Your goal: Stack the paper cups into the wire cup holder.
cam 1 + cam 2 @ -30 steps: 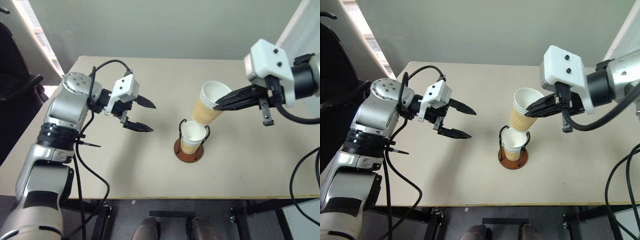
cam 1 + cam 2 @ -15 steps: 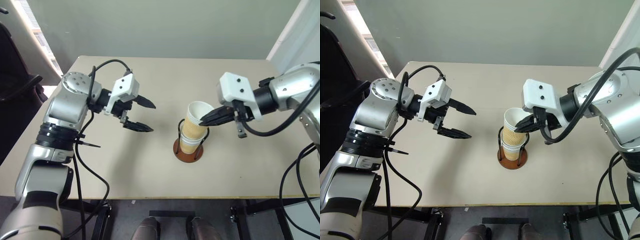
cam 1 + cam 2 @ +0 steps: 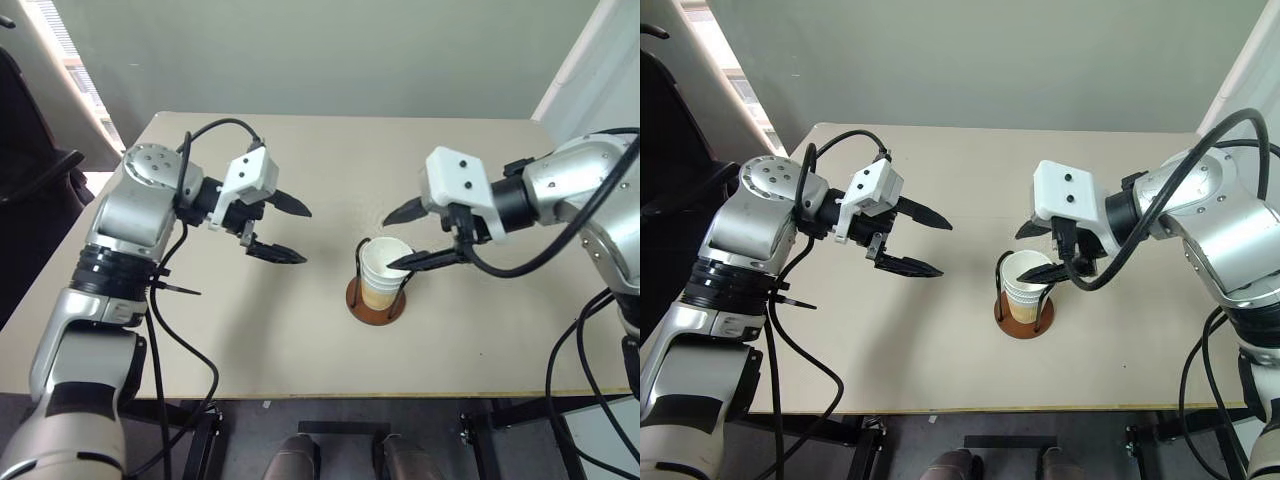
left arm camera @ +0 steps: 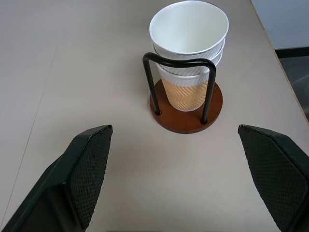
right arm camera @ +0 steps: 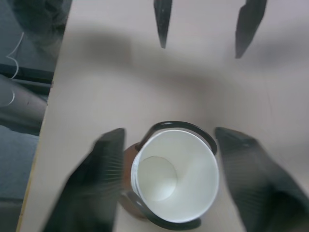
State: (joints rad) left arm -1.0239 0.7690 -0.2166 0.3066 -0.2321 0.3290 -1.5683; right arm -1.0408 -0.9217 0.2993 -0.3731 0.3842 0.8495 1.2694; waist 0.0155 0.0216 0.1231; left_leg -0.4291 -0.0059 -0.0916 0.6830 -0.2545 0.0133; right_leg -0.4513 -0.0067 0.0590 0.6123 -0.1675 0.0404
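Now paper cups (image 4: 189, 36) nested inside wire cup holder (image 4: 186, 112).

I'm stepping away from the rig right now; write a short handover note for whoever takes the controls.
Right gripper: open, fingers either side of the top cup's rim, holding nothing.
Left gripper: open, empty, hovering over the table left of the holder.
Paper cups: nested in the wire cup holder, which stands upright on the table.
Done: the cups in sight are stacked; at least two rims show in the left wrist view.
Left: back the right gripper off without knocking the stack.
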